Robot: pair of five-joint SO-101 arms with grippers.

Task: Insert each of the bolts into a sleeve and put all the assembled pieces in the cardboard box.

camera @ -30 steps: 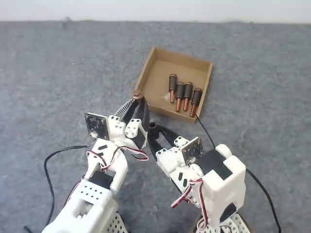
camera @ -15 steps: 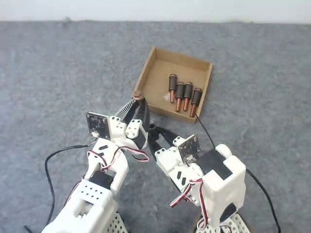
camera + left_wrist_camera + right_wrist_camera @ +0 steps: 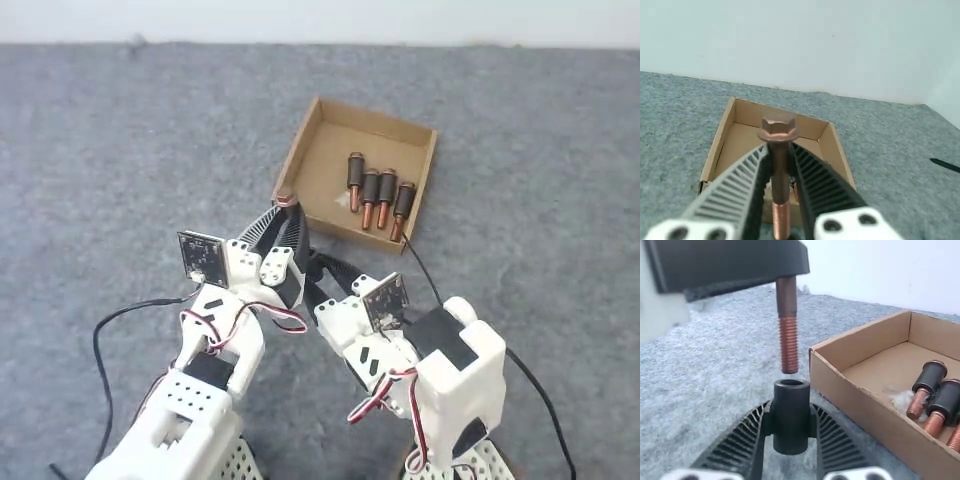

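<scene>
I read the left gripper [image 3: 778, 148] clamped on the bolt [image 3: 777, 132], threaded tip just above the sleeve [image 3: 790, 416] pinched in the right gripper [image 3: 790, 409].

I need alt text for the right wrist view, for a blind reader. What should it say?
The right gripper holds a black sleeve upright, and a copper bolt in the left gripper hangs just above its opening. Beside them, a cardboard box holds assembled pieces.
</scene>
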